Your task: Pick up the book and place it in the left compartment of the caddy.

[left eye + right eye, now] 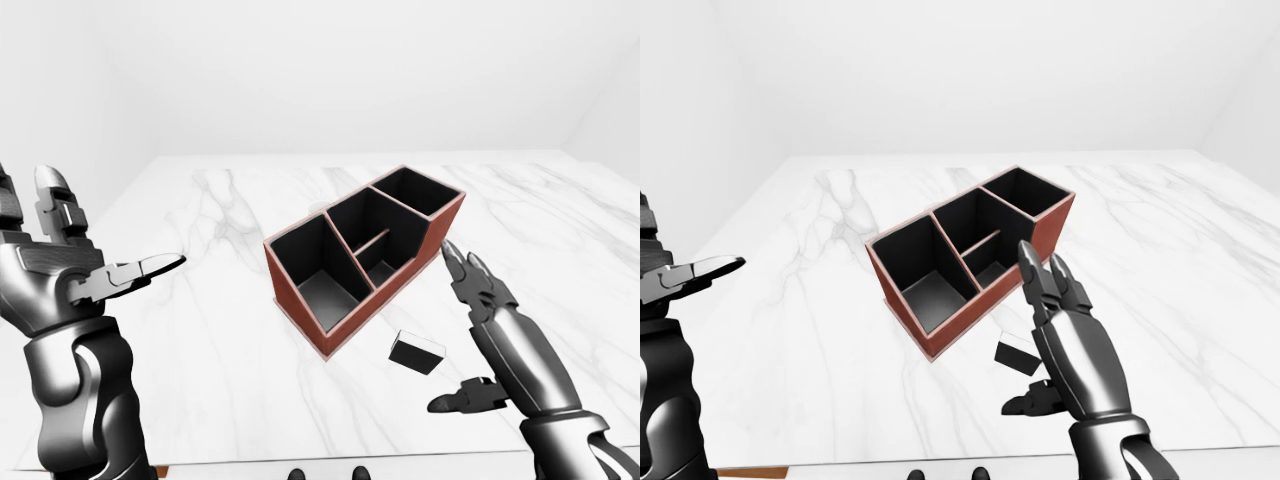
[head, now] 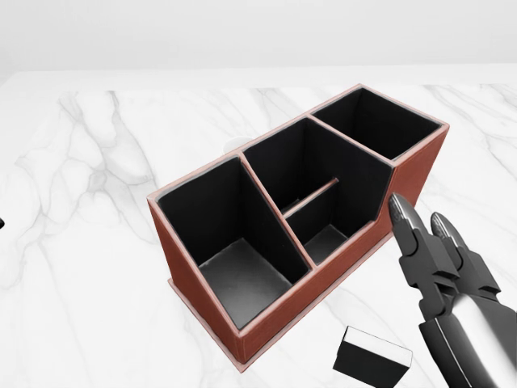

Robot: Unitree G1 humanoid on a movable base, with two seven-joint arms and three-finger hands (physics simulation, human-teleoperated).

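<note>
In the head view the book [image 2: 373, 356] is cut off by the bottom edge, and the right hand [image 2: 452, 295] runs out at the lower right corner, its thumb unseen. In the right-eye view that hand covers part of the book. The left hand [image 1: 70, 270] is cropped at the left-eye view's left edge.
</note>
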